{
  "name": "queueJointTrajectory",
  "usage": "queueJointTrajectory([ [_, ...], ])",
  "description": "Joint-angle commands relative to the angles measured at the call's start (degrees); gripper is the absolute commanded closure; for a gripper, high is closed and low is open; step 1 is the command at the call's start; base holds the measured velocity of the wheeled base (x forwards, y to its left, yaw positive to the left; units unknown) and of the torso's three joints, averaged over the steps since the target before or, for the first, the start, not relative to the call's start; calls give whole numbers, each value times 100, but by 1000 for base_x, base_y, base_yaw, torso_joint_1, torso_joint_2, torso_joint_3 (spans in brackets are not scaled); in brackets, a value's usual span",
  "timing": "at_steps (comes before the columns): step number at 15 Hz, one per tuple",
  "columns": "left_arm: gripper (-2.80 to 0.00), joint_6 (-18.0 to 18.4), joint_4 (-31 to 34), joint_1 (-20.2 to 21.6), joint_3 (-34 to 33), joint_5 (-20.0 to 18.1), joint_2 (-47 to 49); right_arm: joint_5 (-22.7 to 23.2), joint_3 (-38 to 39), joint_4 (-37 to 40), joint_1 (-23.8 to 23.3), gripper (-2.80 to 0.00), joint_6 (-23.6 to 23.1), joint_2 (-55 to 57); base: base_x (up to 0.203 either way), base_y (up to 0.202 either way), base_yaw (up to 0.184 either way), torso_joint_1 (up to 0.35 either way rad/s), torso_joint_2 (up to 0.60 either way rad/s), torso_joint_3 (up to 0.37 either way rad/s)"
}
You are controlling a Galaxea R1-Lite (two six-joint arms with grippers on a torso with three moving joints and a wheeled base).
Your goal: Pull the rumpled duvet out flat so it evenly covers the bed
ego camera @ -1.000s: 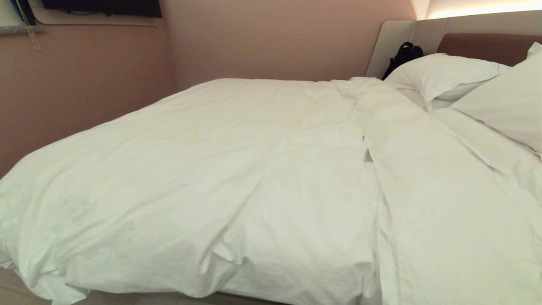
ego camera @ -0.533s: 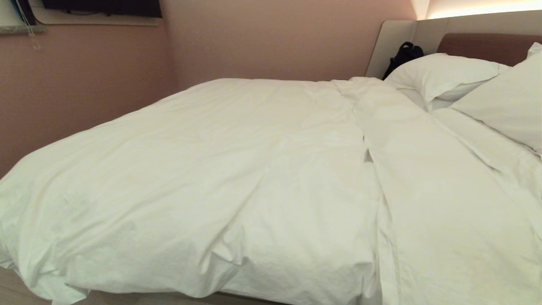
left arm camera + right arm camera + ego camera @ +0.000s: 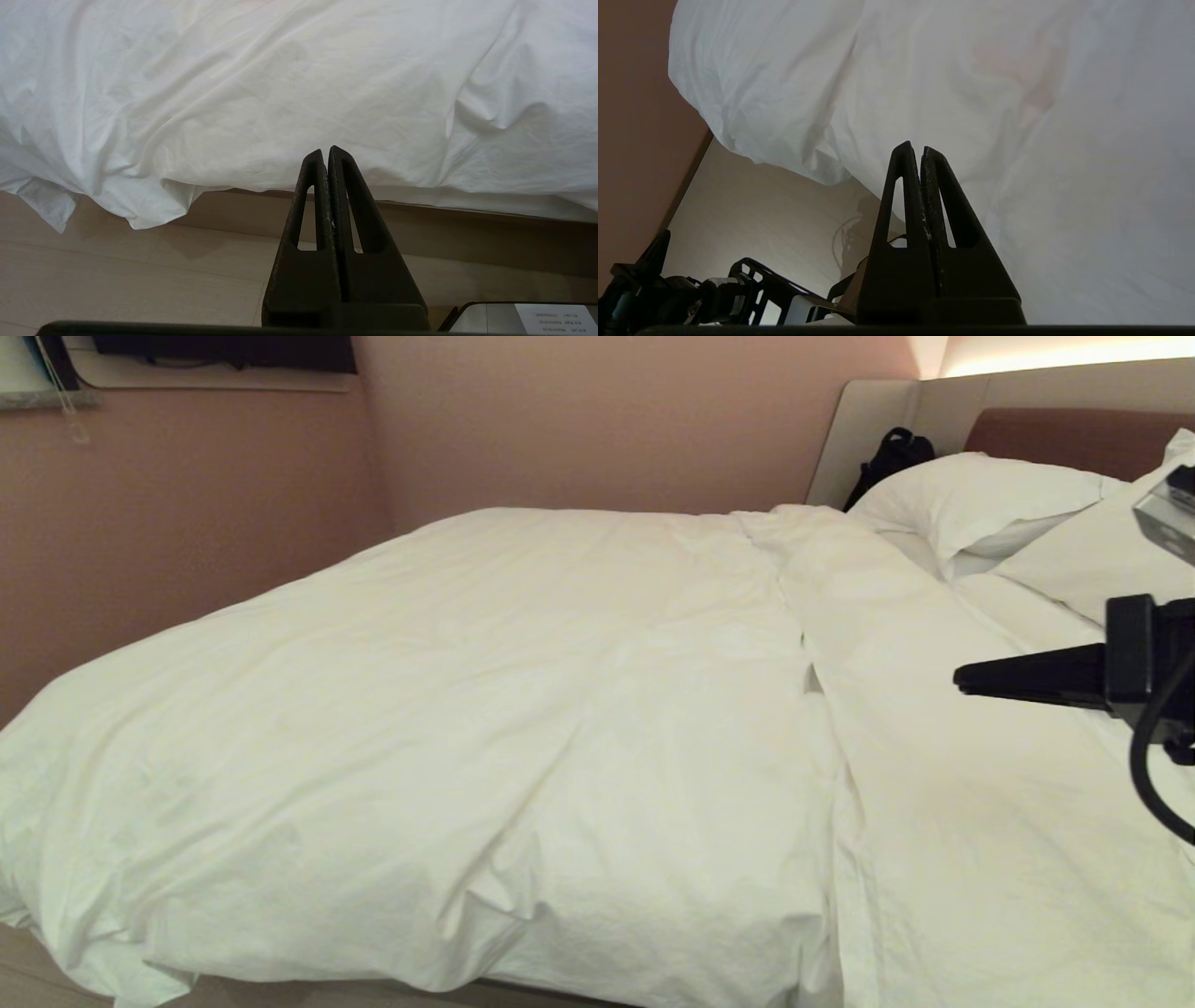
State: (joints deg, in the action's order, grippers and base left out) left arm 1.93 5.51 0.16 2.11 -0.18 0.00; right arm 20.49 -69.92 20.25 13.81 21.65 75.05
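The white duvet (image 3: 523,709) lies spread over the bed (image 3: 1064,439), wrinkled, with a long fold line running from the pillows toward the near edge. My right gripper (image 3: 958,678) reaches in from the right edge of the head view, above the duvet's right part, its black fingers shut with nothing between them. In the right wrist view the gripper (image 3: 915,147) hangs over the duvet (image 3: 1017,116) near its draped edge. My left gripper (image 3: 325,150) is parked low, shut and empty, facing the duvet (image 3: 280,84) hanging over the bed base (image 3: 467,224).
Two plump white pillows (image 3: 980,495) lie at the headboard, with a black bag (image 3: 892,457) behind them. A pink wall (image 3: 187,523) runs along the bed's far side. Pale wooden floor (image 3: 117,280) shows below the duvet's hanging edge.
My right arm has come up into the head view from the right, where neither arm showed before. The duvet lies as it did.
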Motion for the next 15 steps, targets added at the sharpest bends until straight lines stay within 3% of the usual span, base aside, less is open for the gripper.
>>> queueJointTrajectory([
  [1, 0, 1, 3, 2, 0, 1, 0, -921, -208, 18, 224, 0, 181, 528, 0, 0, 0, 0, 0, 0],
  [5, 0, 1, 3, 2, 0, 1, 0, -2012, -830, 58, 823, 0, 376, 1346, 0, 0, 0, 0, 0, 0],
  [8, 0, 1, 3, 2, 0, 1, 0, -2526, -1098, 44, 1277, 0, 382, 1770, 0, 0, 0, 0, 0, 0],
  [15, 0, 1, 3, 2, 0, 1, 0, -2548, -1416, -8, 1512, 0, 351, 2534, 0, 0, 0, 0, 0, 0],
])
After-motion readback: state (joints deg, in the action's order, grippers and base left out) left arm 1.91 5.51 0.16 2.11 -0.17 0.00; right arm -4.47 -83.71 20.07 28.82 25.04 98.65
